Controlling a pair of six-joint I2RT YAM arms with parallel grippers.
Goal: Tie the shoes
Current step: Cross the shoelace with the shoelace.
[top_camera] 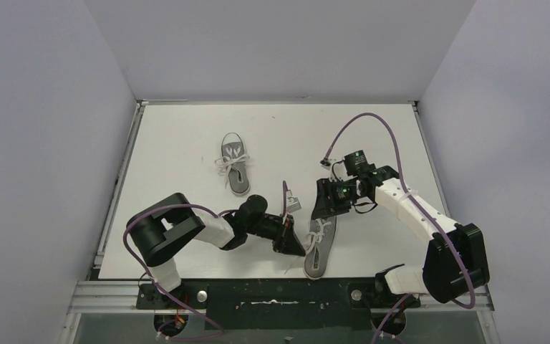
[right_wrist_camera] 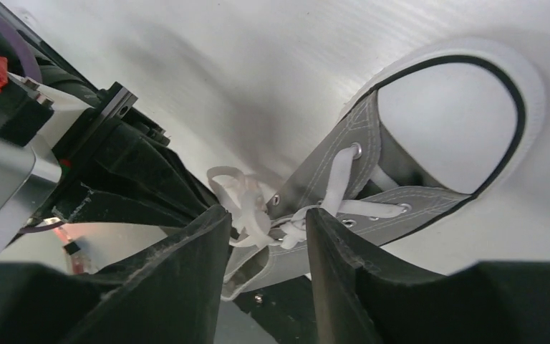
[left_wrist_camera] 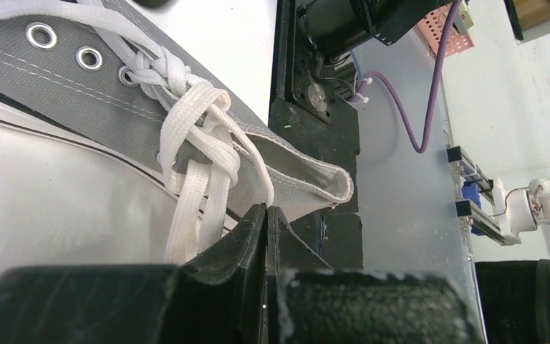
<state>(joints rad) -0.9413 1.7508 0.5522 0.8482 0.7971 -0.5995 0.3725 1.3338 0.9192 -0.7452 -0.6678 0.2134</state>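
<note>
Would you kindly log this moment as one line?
near shoe: between both arms | laces: bunched at eyelets | left fingers: shut on a lace | right fingers: open, astride laces | far shoe: untouched, farther back

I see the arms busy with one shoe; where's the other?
In the top view, the other shoe lies left of centre on the table, beyond the left arm, untouched.
</note>
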